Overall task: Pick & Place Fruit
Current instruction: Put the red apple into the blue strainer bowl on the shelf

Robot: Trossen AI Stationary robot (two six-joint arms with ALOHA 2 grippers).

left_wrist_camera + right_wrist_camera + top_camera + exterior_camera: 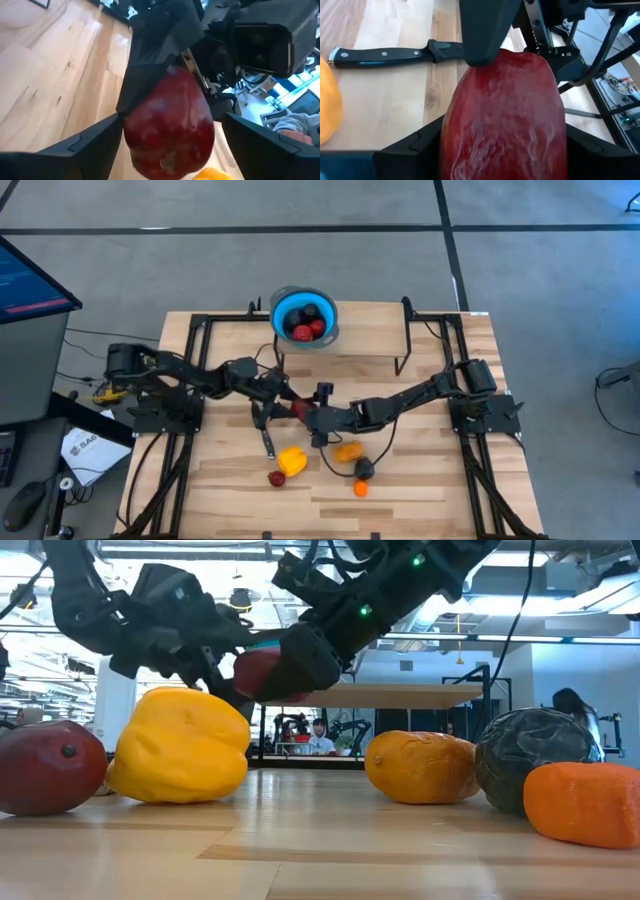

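Glossy mottled red fruit (505,120), rounded

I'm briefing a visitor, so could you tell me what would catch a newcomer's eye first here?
Mid-table, both grippers meet on one red fruit, held above the wood: the right gripper grips it, the left gripper flanks it. Behind sits a blue bowl holding fruit; in front lies a yellow fruit.

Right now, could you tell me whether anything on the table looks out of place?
A black-handled knife lies on the table among the loose fruit. The red fruit sits between the right gripper and the left gripper at once, above the boards.
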